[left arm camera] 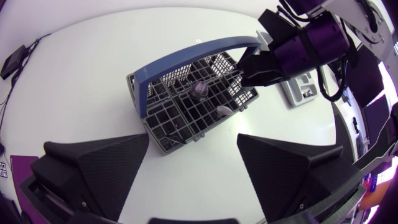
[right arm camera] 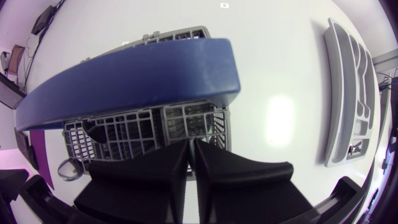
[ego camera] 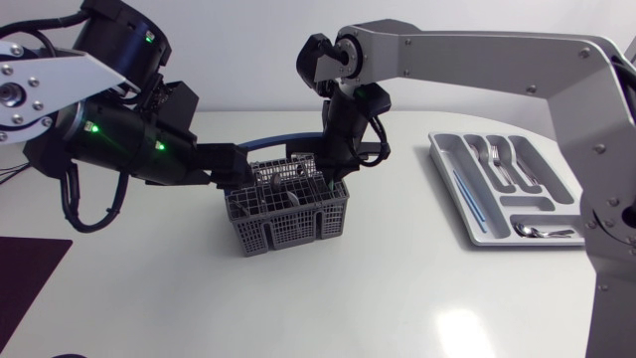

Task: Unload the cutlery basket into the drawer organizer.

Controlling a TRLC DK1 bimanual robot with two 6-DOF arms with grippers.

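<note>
The grey cutlery basket (ego camera: 288, 214) with its blue handle (ego camera: 273, 142) stands mid-table, with several silver pieces (ego camera: 298, 167) sticking up inside. My right gripper (ego camera: 320, 167) reaches down into the basket's far right corner. Seen from the right wrist, its fingers (right arm camera: 168, 168) press together over a compartment just in front of the handle (right arm camera: 137, 74), and nothing shows between them. My left gripper (left arm camera: 193, 146) stands wide open, just short of the basket (left arm camera: 186, 106) on its left side and not touching it. The grey drawer organizer (ego camera: 452, 184) lies at the right with forks (ego camera: 502, 159) and a spoon (ego camera: 542, 232) in it.
A dark purple mat (ego camera: 25, 273) lies at the table's front left corner. White tabletop stretches in front of the basket and between it and the organizer (right arm camera: 348, 93).
</note>
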